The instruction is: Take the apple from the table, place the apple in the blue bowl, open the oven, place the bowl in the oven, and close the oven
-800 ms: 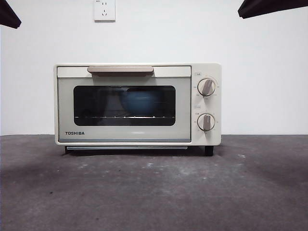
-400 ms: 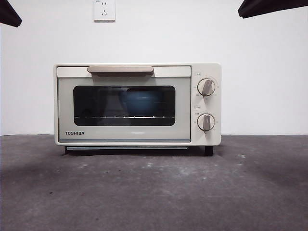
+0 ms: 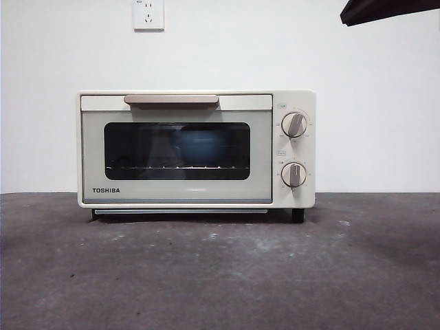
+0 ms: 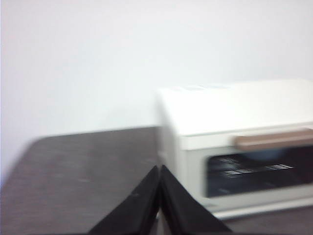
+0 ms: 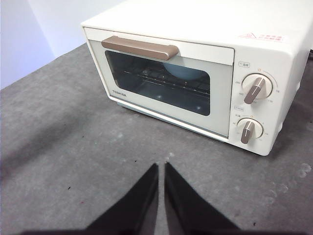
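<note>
One glossy blue bowl (image 3: 199, 147) sat on the wire rack inside the one boxy cream oven (image 3: 196, 149) (door shut, apple not discernible). Two round knobs (image 3: 294, 124) sat to the right of its dark glass. The oven stood on the matte grey worktop (image 3: 220, 275). Both the left gripper (image 4: 160, 169) and right gripper (image 5: 161, 166) had fingers pressed together, apart from the oven.

TOSHIBA on the oven (image 3: 196, 149) door

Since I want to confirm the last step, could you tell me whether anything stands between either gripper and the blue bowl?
Yes: the oven door is closed, and the blue bowl sits on the rack behind its glass. Both the left gripper and right gripper are outside, held clear of the oven.
</note>
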Available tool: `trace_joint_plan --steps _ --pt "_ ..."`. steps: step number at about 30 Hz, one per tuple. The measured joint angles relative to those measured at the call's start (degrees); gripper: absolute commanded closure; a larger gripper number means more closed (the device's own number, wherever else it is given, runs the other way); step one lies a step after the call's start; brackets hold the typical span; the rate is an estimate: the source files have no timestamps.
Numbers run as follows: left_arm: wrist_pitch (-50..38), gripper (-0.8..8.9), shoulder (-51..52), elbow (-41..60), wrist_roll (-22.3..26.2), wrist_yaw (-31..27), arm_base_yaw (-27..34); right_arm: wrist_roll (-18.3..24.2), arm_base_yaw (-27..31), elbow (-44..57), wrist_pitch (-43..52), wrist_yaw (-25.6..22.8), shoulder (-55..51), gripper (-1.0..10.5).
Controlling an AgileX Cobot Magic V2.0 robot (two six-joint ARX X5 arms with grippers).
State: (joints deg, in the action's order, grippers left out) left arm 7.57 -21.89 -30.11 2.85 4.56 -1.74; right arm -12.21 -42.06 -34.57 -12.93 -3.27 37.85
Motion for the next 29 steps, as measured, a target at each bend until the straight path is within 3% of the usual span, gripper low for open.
trace_joint_plan --steps 5,15,29 --pt "-2.82 8.06 7.32 9.27 1.33 -6.36 1.90 0.00 0.00 0.00 0.00 0.00 0.00 9.4" --pt "-1.70 8.06 18.23 22.80 1.42 -6.60 2.01 0.00 0.02 0.00 0.00 0.00 0.00 9.4" --pt "1.31 8.06 21.70 28.33 -3.04 -6.62 2.01 0.00 0.02 0.00 0.00 0.00 0.00 9.4"
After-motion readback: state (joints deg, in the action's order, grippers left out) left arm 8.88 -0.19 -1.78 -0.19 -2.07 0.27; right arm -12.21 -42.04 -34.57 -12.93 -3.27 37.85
